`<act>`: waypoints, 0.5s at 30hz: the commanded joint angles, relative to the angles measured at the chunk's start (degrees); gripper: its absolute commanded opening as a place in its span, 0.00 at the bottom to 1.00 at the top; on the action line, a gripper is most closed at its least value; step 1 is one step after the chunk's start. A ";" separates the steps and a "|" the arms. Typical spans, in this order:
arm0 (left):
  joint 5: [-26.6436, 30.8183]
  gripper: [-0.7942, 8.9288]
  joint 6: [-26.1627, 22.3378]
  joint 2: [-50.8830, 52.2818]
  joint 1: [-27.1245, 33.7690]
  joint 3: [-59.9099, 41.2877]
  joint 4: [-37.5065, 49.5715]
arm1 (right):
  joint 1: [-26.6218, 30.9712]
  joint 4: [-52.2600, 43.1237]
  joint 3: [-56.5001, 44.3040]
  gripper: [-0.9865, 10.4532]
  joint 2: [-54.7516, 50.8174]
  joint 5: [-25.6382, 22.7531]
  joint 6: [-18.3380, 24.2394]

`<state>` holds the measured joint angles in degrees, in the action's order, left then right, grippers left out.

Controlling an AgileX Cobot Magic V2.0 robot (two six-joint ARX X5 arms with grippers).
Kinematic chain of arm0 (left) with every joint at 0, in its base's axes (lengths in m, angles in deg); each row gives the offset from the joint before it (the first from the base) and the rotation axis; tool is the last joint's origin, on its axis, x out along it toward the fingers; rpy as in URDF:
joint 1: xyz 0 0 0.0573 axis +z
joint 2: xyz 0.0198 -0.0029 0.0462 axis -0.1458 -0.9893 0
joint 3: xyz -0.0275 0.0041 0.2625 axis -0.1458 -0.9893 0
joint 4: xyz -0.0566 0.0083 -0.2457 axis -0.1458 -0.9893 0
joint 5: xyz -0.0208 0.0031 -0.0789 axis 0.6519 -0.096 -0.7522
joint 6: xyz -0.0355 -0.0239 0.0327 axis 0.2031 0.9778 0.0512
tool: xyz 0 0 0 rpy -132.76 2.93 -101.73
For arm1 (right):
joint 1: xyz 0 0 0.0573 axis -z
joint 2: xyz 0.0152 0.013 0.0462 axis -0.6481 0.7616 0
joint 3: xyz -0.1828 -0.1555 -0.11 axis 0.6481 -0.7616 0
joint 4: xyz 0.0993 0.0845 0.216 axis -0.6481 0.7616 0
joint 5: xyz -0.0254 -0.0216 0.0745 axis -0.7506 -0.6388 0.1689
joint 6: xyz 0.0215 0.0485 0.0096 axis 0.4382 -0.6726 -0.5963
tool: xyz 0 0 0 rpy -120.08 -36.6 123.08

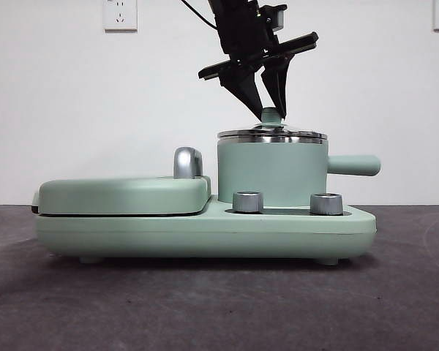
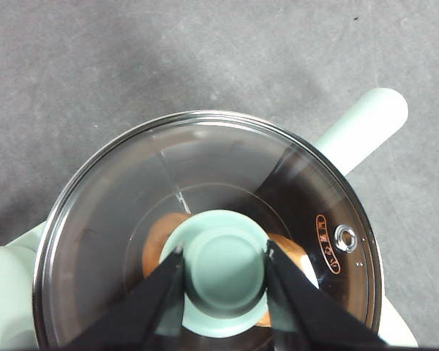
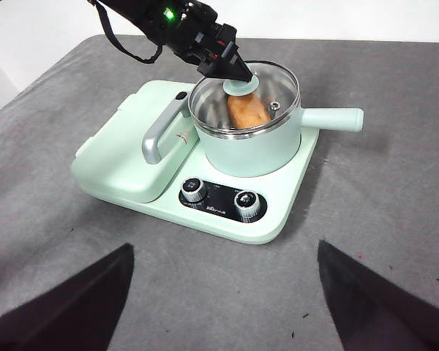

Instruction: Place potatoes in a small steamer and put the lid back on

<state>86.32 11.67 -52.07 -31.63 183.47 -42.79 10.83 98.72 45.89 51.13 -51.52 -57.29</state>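
The left tool (image 1: 271,111) came down from above over the small steamer (image 1: 271,172), its two black jaws set on either side of the mint-green knob (image 2: 223,267) of the lid (image 2: 205,219) and touching it, so the tool gripped the lid by its knob. The lid sat level on the steamer's steel rim, closing the pot. Through the glass the potato (image 3: 247,111) showed inside the steamer, orange-brown and lying lengthwise under the knob; in the left wrist view only its two ends showed past the knob. The steamer stood on the right half of a mint-green cooker base (image 1: 205,230), its stubby side handle (image 1: 353,164) pointing away from the flat grill cover (image 1: 124,194), which lay closed beside it with its chrome handle (image 1: 186,162) next to the pot. Two round dials (image 3: 221,196) sat on the base in front of the steamer. The base rested on the dark grey worktop (image 1: 205,307). The right tool (image 3: 227,300) hung well back from the cooker, above bare worktop, its jaws spread wide apart and holding nothing.
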 commanded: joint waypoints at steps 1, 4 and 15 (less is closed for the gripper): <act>0.57 0.09 -0.61 -2.05 -0.57 1.79 -0.55 | -0.26 -0.52 0.63 0.44 0.35 -0.20 -0.57; 1.29 0.09 -1.97 -2.05 -0.57 1.79 0.24 | -0.26 -0.52 0.63 0.44 0.35 0.04 -0.61; 1.09 0.09 -4.85 -2.47 -0.94 1.79 1.29 | -0.26 -0.50 0.63 0.44 0.35 0.22 -1.03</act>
<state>87.15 8.24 -52.18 -31.91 183.49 -42.11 10.83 98.72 45.89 51.13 -51.32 -57.56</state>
